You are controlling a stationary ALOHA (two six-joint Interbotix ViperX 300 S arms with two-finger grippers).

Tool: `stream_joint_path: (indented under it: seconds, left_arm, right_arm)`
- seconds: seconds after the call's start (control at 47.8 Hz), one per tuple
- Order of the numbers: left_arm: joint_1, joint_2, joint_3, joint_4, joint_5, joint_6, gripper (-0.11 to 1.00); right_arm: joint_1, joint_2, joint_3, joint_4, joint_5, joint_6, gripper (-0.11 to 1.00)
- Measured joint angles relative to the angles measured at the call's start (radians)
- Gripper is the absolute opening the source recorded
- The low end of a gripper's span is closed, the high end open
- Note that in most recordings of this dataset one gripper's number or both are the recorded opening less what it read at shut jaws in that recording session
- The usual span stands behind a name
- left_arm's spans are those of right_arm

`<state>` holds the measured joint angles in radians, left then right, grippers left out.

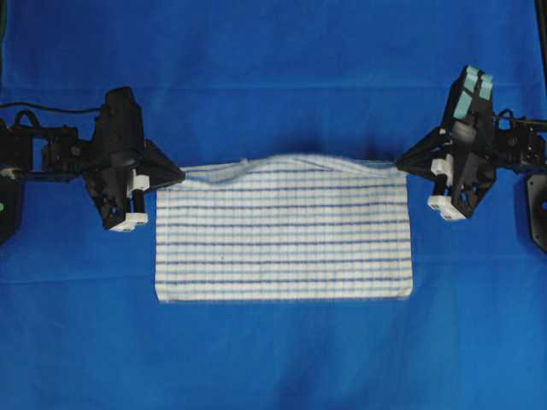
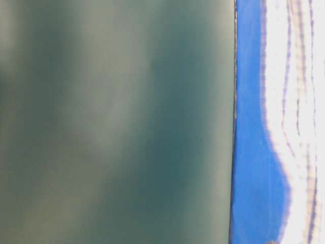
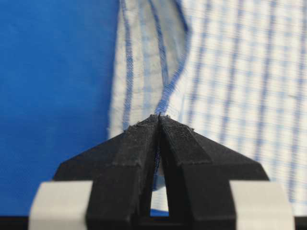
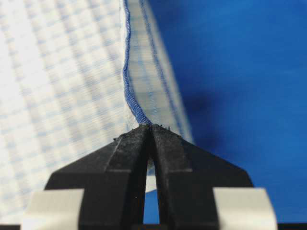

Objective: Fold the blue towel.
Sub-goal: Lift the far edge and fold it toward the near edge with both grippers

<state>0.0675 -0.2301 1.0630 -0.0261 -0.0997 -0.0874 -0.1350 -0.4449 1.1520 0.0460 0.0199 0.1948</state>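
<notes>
The blue towel [image 1: 284, 231], white with thin blue stripes, lies in the middle of the overhead view with its far edge lifted off the table. My left gripper [image 1: 182, 174] is shut on the towel's far left corner. In the left wrist view the towel [image 3: 225, 81] hem runs up from the pinched tips of the left gripper [image 3: 159, 116]. My right gripper [image 1: 398, 161] is shut on the far right corner. From the right wrist view, the towel [image 4: 62, 76] has its blue hem clamped in the right gripper [image 4: 150, 125]. The lifted edge sags slightly between the two grippers.
A plain solid-blue table cloth [image 1: 273, 359] covers the whole table. The table-level view is mostly blocked by a blurred grey-green surface [image 2: 111, 122], with a strip of cloth and towel [image 2: 294, 101] at its right.
</notes>
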Motion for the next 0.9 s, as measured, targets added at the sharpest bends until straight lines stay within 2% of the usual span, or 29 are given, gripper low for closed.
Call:
stream_joint_path:
  seconds: [0.188,0.627,0.899]
  left_arm:
    - [-0.097,-0.012,0.005,0.000,0.018,-0.081,0.01]
    - [-0.279,-0.005,0.002,0.000,0.015,-0.195,0.01]
    - [-0.347,0.023,-0.025,0.000,0.012,-0.215,0.01]
  right_arm:
    - [0.104,-0.015,0.000,0.000,0.044,0.048,0.04]
    - [0.296,-0.011,-0.002,0.000,0.057,0.166,0.04]
    - [0.383,0.046,-0.028,0.000,0.057,0.212,0.04]
